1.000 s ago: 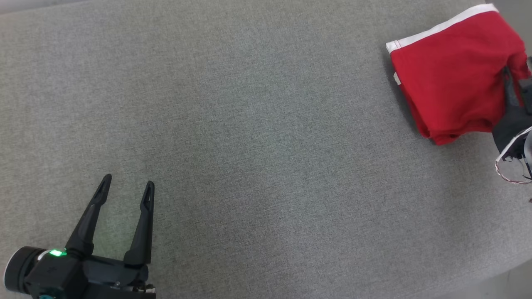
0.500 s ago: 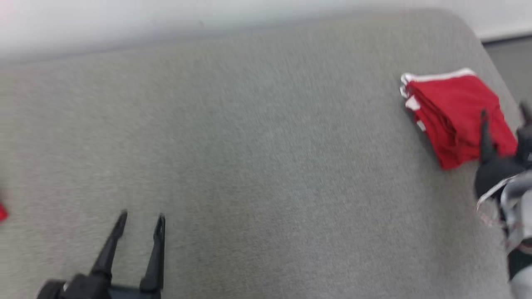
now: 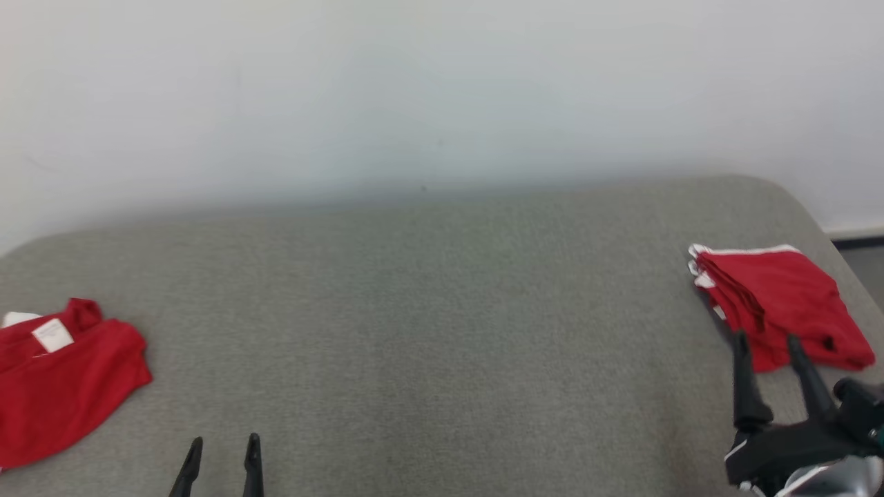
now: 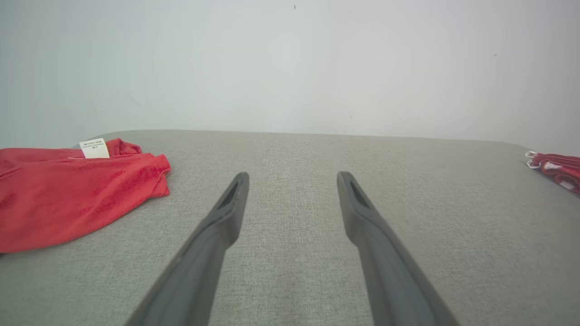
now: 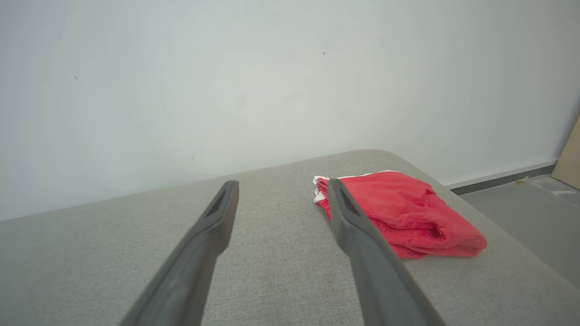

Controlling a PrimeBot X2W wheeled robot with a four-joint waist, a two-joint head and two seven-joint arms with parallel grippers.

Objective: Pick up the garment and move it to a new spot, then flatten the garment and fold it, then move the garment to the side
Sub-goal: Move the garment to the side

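Note:
A folded red garment with white trim [image 3: 777,300] [image 5: 403,215] lies at the right end of the grey table [image 3: 428,331]. Just in front of it my right gripper [image 3: 766,339] [image 5: 282,189] stands open and empty, apart from the cloth. A second red garment with a white label [image 3: 59,376] [image 4: 68,190] lies crumpled at the table's left edge. My left gripper [image 3: 224,442] [image 4: 292,179] is open and empty at the bottom left, to the right of that garment. The folded garment's edge [image 4: 555,170] peeks in at the far right of the left wrist view.
A pale wall [image 3: 442,96] rises behind the table. The table's right end is rounded, with a dark floor [image 5: 521,208] and a baseboard beyond it. Bare grey cloth stretches between the two garments.
The head camera has tilted up, bringing the wall and the left garment into view. My right gripper has let go of the folded garment and drawn back from it, now open.

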